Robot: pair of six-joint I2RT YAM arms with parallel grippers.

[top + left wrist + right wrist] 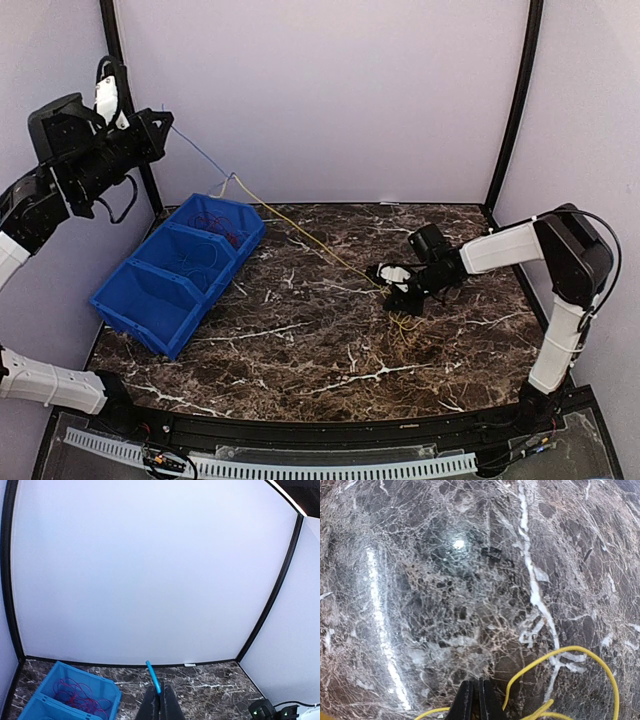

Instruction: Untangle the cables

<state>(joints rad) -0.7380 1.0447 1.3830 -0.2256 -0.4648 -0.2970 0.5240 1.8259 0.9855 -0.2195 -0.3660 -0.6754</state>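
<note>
Our left jaws, raised high above the counter, are pressed shut on the blue cable. It runs out ahead of them and slopes down to meet the yellow cable. Our right jaws, low over the counter, are closed on that yellow cable, which loops just to their right and stretches taut toward the left jaws. Below the left jaws, the red cable lies coiled in the blue bin's compartment nearest the back wall.
</note>
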